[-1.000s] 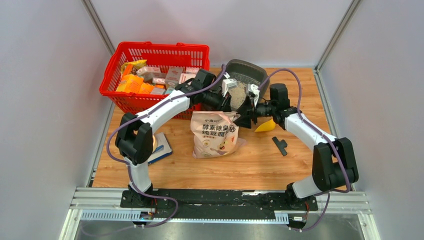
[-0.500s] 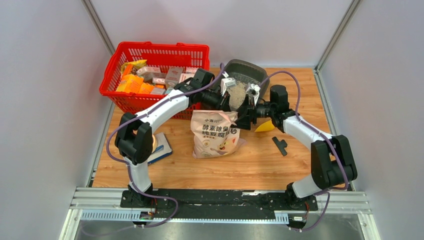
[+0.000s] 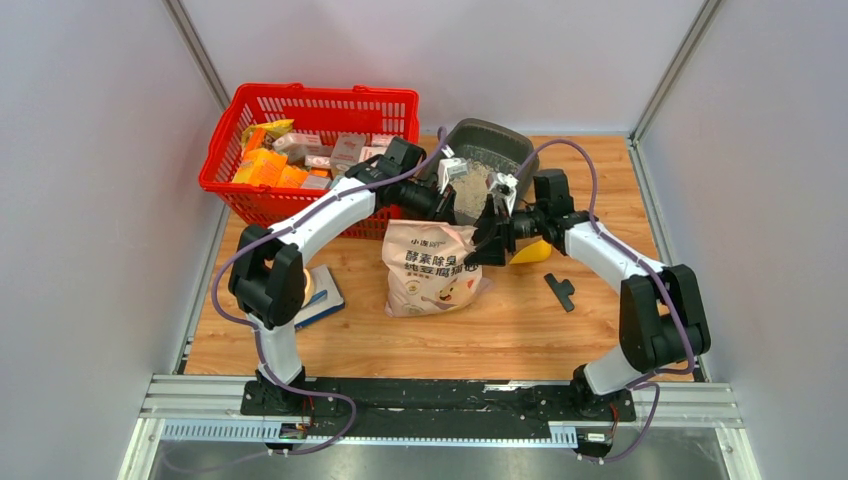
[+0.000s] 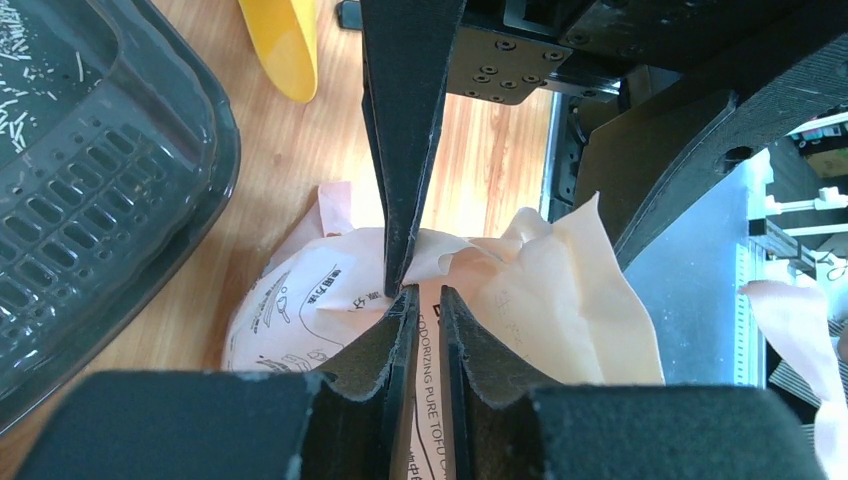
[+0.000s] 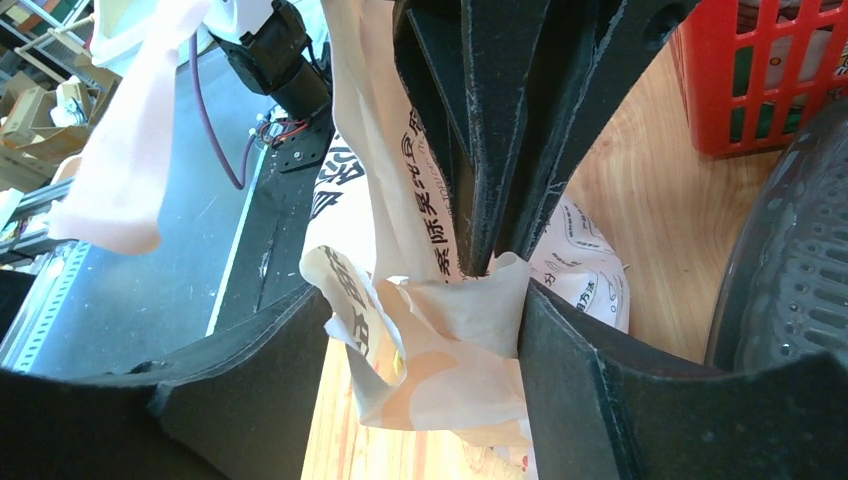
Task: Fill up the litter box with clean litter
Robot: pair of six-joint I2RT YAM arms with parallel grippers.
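The dark grey litter box (image 3: 492, 147) sits at the back of the table and holds pale litter (image 3: 471, 186). Its rim shows in the left wrist view (image 4: 110, 190) and the right wrist view (image 5: 790, 290). The pink-beige litter bag (image 3: 432, 268) stands in front of it. My left gripper (image 3: 452, 213) is shut on the bag's top edge (image 4: 470, 290), with the thin paper pinched between the jaws (image 4: 422, 300). My right gripper (image 3: 482, 240) is open, and the bag's crumpled top (image 5: 450, 340) lies between its wide-spread fingers (image 5: 600, 400).
A red basket (image 3: 262, 200) full of packets stands at the back left. A yellow scoop (image 3: 530, 252) lies right of the bag and also shows in the left wrist view (image 4: 285, 45). A small black tool (image 3: 560, 290) lies further right. A blue-edged flat item (image 3: 322, 295) lies near the left arm.
My right gripper has moved slightly nearer, still at the bag's top. My left gripper has stayed on the bag's edge with little movement.
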